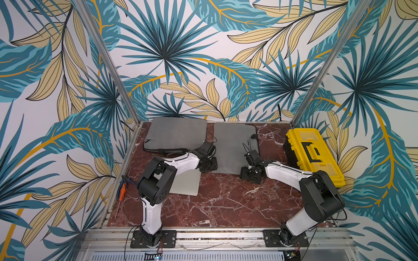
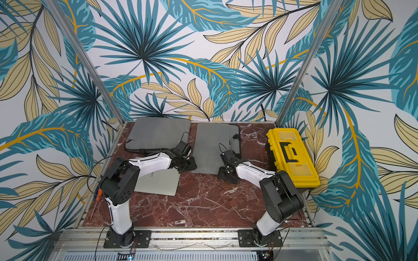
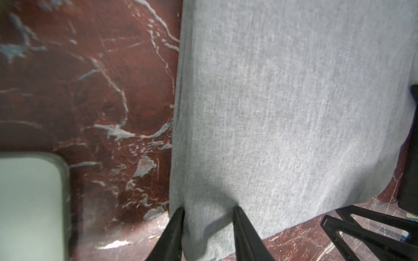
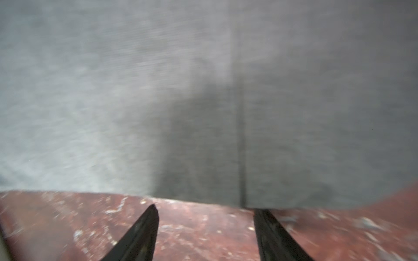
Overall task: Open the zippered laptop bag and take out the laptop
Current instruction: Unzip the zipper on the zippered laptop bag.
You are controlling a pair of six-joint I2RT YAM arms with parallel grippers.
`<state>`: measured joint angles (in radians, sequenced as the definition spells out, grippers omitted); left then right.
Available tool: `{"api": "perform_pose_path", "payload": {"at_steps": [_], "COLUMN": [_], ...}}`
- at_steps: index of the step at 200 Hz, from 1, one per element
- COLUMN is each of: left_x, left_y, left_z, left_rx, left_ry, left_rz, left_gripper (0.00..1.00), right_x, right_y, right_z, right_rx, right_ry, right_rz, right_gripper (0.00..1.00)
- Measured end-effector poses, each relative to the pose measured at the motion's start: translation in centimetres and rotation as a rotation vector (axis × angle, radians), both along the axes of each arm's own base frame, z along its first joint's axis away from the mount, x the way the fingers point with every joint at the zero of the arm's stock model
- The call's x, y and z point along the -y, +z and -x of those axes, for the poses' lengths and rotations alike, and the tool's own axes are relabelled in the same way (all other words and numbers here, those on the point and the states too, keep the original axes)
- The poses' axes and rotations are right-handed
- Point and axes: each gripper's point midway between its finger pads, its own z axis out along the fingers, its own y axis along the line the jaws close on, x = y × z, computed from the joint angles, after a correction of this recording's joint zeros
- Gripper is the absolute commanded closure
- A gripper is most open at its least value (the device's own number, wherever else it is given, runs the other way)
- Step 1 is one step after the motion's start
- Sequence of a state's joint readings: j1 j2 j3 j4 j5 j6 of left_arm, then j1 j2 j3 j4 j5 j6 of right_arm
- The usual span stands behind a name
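Two grey laptop bags lie at the back of the marble table: one at the back left [image 1: 176, 133] and a flat one in the middle [image 1: 235, 146], its black handle [image 1: 254, 142] on the right side. A silver laptop [image 1: 187, 183] lies bare on the table, partly under my left arm; its pale corner [image 3: 29, 203] shows in the left wrist view. My left gripper [image 3: 208, 209] is shut on the middle bag's [image 3: 294, 101] near-left corner, with the fabric bunched between the fingers. My right gripper [image 4: 207, 209] is open over bare table, just short of that bag's near edge [image 4: 203, 135].
A yellow toolbox [image 1: 314, 156] with a black handle stands at the right edge of the table. An orange-handled screwdriver [image 1: 122, 192] lies along the left rail. The enclosure's patterned walls close in the back and both sides.
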<state>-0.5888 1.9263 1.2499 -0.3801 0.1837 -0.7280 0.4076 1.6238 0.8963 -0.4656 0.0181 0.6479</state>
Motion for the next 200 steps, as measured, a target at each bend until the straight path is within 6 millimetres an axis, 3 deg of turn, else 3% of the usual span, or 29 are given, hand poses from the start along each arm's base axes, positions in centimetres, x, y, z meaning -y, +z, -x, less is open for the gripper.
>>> {"api": "perform_pose_path", "payload": {"at_steps": [50, 101, 130, 156, 180, 200], "left_x": [-0.2, -0.5, -0.6, -0.6, -0.6, -0.6], "left_y": [-0.3, -0.7, -0.3, -0.3, -0.3, -0.3], "left_z": [0.1, -2.1, -3.7, -4.0, -4.0, -4.0], "left_rx": [-0.009, -0.016, 0.003, 0.004, 0.006, 0.007], "left_ry": [0.011, 0.033, 0.054, 0.057, 0.059, 0.06], "left_rz": [-0.01, -0.01, -0.002, -0.001, -0.003, -0.002], "left_gripper": [0.55, 0.73, 0.73, 0.74, 0.74, 0.74], "right_x": [2.5, 2.4, 1.9, 1.9, 2.1, 2.3], "right_y": [-0.3, -0.3, 0.0, 0.1, 0.1, 0.1], "right_z": [0.6, -1.0, -2.1, -2.3, -2.4, -2.6], "right_rx": [-0.015, 0.0, 0.019, 0.029, 0.037, 0.044], "right_ry": [-0.076, -0.094, -0.1, -0.122, -0.147, -0.158], "right_rz": [0.117, 0.14, 0.119, 0.113, 0.115, 0.121], "right_gripper": [0.24, 0.2, 0.19, 0.17, 0.19, 0.31]}}
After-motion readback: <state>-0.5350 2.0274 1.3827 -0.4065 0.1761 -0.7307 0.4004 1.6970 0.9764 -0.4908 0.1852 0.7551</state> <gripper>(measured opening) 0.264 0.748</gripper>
